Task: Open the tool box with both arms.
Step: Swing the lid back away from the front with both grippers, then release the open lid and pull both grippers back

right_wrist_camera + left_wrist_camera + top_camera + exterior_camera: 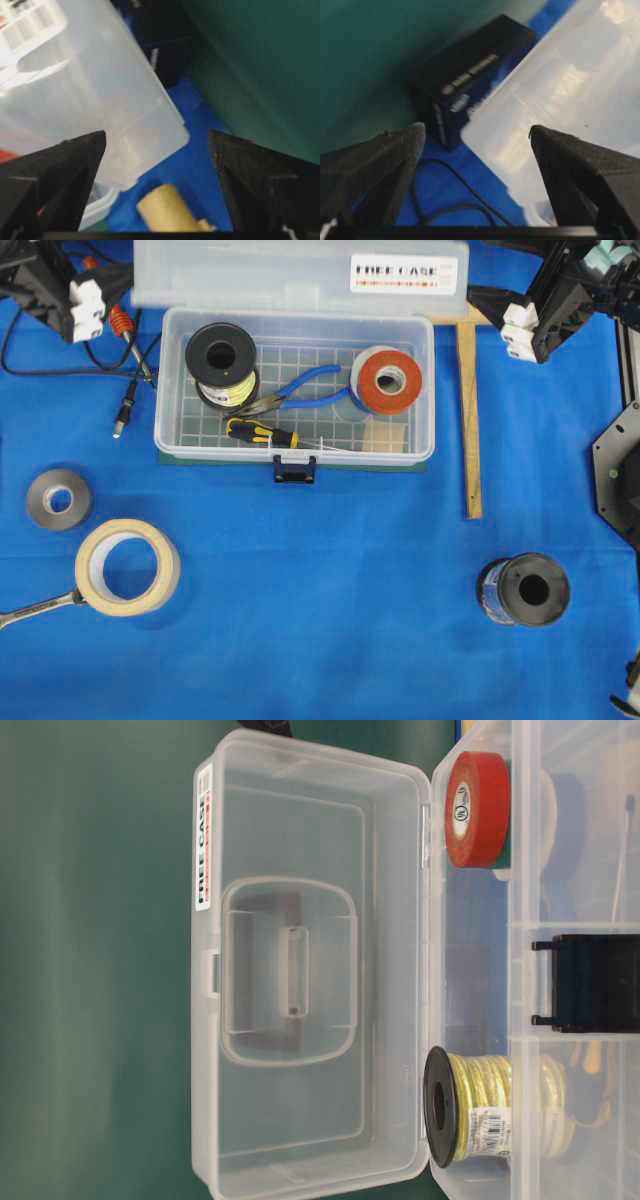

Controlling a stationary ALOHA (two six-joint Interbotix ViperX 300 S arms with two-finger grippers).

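The tool box (425,380) stands open at the back middle of the blue cloth. Its clear lid (250,275) with the "FREE CASE" sticker (403,273) is swung back, and the black latch (294,470) hangs at the front. Inside lie a yellow wire spool (222,362), blue pliers (305,387), a red tape roll (388,380) and a screwdriver (260,432). My left gripper (95,295) is open and empty beside the lid's left end (560,90). My right gripper (525,325) is open and empty beside the lid's right end (75,75). Neither touches the box.
A wooden mallet (470,420) lies right of the box. A grey tape roll (58,500), a masking tape roll (127,567) and a wrench (35,610) lie at front left. A black spool (527,590) sits at front right. Probe cables (125,335) lie by the left gripper.
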